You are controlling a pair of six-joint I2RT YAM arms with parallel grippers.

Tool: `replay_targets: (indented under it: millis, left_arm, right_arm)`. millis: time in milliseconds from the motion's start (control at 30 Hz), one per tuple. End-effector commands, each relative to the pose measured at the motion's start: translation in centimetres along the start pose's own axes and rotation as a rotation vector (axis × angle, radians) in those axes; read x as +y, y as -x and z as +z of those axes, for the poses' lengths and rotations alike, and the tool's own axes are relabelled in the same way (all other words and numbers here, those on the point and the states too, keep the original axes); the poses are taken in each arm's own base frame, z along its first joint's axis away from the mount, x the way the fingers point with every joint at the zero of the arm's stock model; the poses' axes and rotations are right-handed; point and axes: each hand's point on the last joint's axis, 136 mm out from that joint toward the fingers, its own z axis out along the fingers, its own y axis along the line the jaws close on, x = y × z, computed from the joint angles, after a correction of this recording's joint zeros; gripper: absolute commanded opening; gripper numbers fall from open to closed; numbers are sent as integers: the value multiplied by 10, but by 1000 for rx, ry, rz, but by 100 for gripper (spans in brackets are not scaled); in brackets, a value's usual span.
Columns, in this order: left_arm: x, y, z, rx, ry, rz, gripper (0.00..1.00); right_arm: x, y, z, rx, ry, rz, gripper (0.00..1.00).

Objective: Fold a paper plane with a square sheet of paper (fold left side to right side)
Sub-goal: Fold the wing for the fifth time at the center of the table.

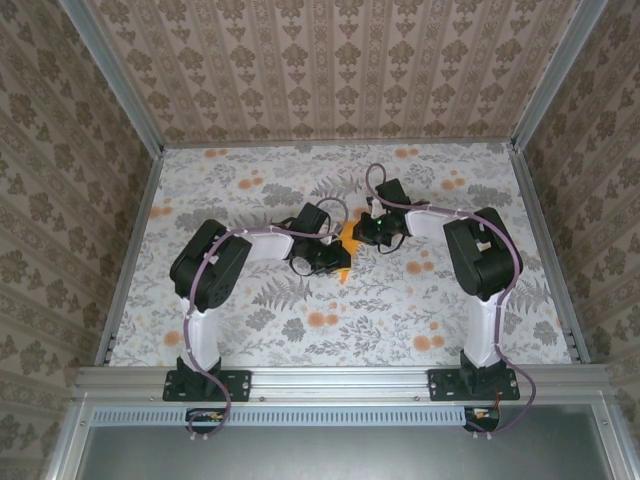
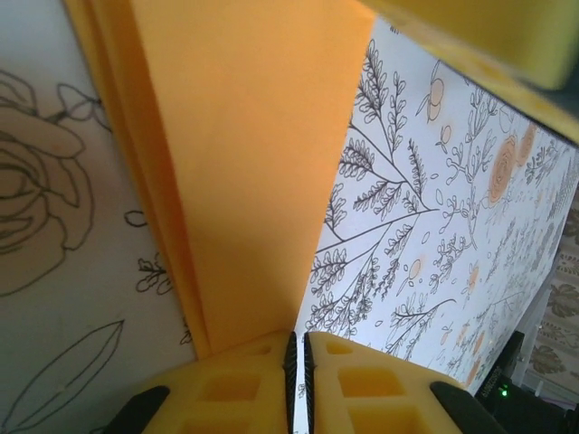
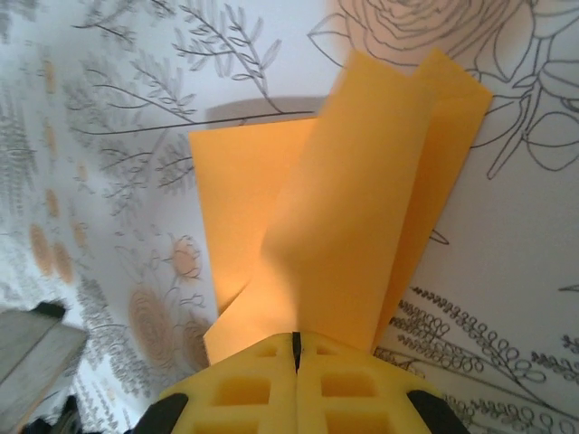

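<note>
The orange sheet of paper (image 1: 347, 238) lies folded into several layers at the middle of the floral table, between both grippers. In the right wrist view one flap of the paper (image 3: 362, 208) lifts off the table and runs up into my right gripper (image 3: 296, 336), whose jaws are shut on it. In the left wrist view the paper (image 2: 244, 163) is a long creased strip ending at the tips of my left gripper (image 2: 299, 339). Its jaws stand together with only a hairline slit, and no paper shows in the slit. From above, the left gripper (image 1: 340, 258) and right gripper (image 1: 360, 235) almost touch.
The table cloth (image 1: 300, 320) has a grey leaf print with orange flower blotches. Aluminium rails run along the left (image 1: 130, 250), right (image 1: 545, 250) and near (image 1: 340, 378) edges, with patterned walls behind. The right gripper's yellow finger (image 2: 488, 36) hangs close above the left gripper's view.
</note>
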Motion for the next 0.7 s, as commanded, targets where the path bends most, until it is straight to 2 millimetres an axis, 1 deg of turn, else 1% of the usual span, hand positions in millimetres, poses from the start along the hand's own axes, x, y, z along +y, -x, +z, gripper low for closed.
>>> replay_targets:
  millis: [0,67,133,233,300,433,667]
  left_arm:
    - [38,-27,15,71,113,-99,11]
    - [39,-28,17,71,113,-101,10]
    - [40,-30,17,75,114,-101,9]
    - [41,-31,17,71,116,-99,9]
    - [39,-30,17,69,114,-96,9]
    - [39,-30,16,69,117,-93,8]
    - [39,-31,15,72,120,-93,8]
  right_arm:
    - [26,14,-29,-82,106,-50,0]
    - [26,7,-36,-82,107,-74,0]
    - [24,-3,-37,-62,114,-84,0]
    - [23,-19,-32,-23,158,-84,0]
    - [23,-25,-26,-5,178,-88,0]
    - [31,-27,-19,6,226,-102,0]
    - [21,-24,-1,24,197,-97,0]
